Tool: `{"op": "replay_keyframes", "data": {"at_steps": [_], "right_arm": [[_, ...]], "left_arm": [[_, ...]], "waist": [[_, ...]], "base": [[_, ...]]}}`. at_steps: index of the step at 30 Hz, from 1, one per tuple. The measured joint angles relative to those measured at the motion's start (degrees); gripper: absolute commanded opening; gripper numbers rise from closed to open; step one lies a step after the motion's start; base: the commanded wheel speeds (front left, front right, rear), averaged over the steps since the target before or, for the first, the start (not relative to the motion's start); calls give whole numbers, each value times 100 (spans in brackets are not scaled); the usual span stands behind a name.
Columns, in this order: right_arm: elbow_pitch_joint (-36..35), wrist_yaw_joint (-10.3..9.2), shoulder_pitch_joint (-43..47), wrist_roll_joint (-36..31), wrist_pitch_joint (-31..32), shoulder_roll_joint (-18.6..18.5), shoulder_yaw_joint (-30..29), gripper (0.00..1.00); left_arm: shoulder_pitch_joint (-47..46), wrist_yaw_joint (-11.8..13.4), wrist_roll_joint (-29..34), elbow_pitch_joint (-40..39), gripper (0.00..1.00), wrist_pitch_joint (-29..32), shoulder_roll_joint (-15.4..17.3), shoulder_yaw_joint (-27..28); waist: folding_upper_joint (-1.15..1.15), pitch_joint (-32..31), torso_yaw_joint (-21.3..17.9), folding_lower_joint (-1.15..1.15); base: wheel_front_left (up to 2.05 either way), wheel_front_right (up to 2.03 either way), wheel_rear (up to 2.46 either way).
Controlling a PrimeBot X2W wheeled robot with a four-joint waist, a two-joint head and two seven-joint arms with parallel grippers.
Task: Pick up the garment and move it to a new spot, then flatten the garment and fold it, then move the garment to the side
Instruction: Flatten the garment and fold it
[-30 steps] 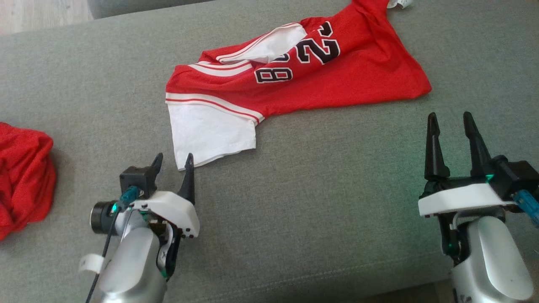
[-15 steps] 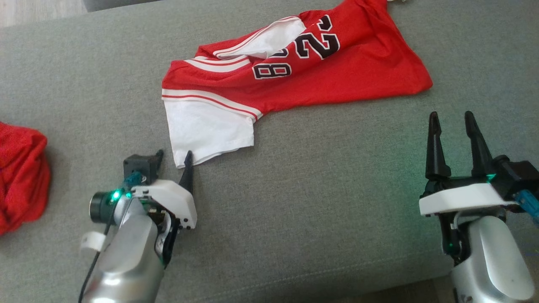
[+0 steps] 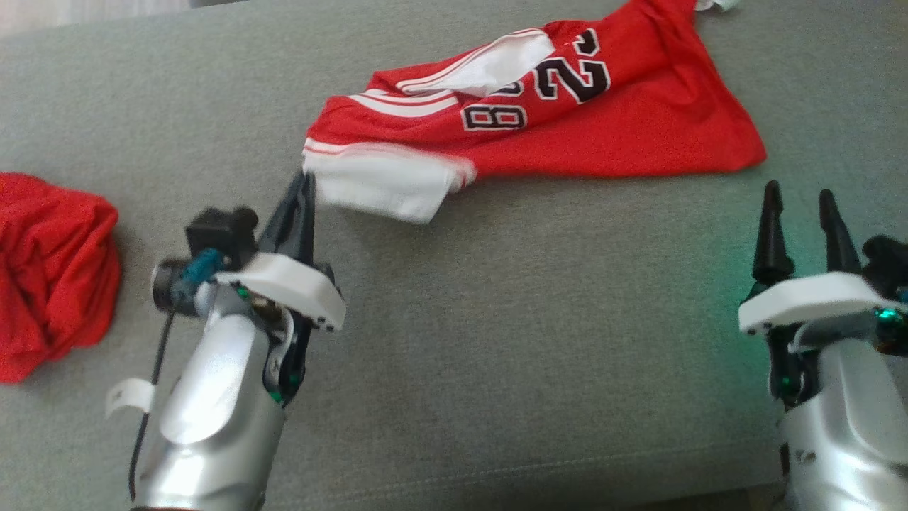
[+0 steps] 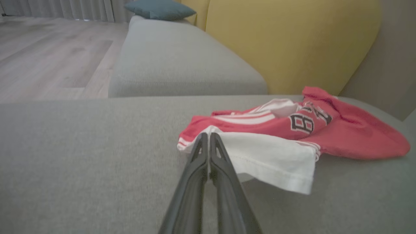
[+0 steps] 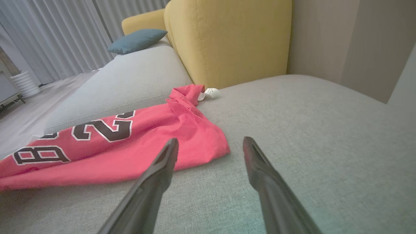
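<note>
On grey cushion (image 3: 496,319), left claw (image 3: 305,181) pinches jersey (image 3: 603,135) at sleeve (image 3: 383,188).

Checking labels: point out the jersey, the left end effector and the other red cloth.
jersey (image 3: 638,138): head view, red body beside the numbers.
left end effector (image 4: 206,136): left wrist view, shut fingertips at white sleeve.
red cloth (image 3: 50,270): head view, middle of heap.

soft, even daylight. in my head view a green glow tints the couch (image 3: 709,298) at lower right, and the white sleeve (image 3: 383,188) smears with motion blur. in both wrist views my fingers (image 4: 191,188) sit out of focus at the bottom; a faint shadow lies under the sleeve.
</note>
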Motion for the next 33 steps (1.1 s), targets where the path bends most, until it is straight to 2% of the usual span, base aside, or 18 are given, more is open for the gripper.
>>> {"op": "replay_keyframes", "data": {"at_steps": [4,9,16,33], "right_arm": [[637,0,-433,144,246,-1,-300,100],[1384,0,-858,32,356,-1,-489,100],[2331,0,-1483,-311,300,-3,-904,100],[3288,0,-2330,-1472,100,-9,-1874,100]], "left_arm": [[143,1,119,-932,0,-7,-14,111],[489,-7,175,-1377,0,-7,-20,197],[515,-63,266,-1478,0,-7,-46,170],[458,-63,266,-1627,0,-7,-59,31]], "waist": [[0,43,142,0],[0,133,245,0],[0,268,329,0],[0,569,461,0]], "base": [[0,0,0],[0,0,0],[0,0,0],[0,0,0]]}}
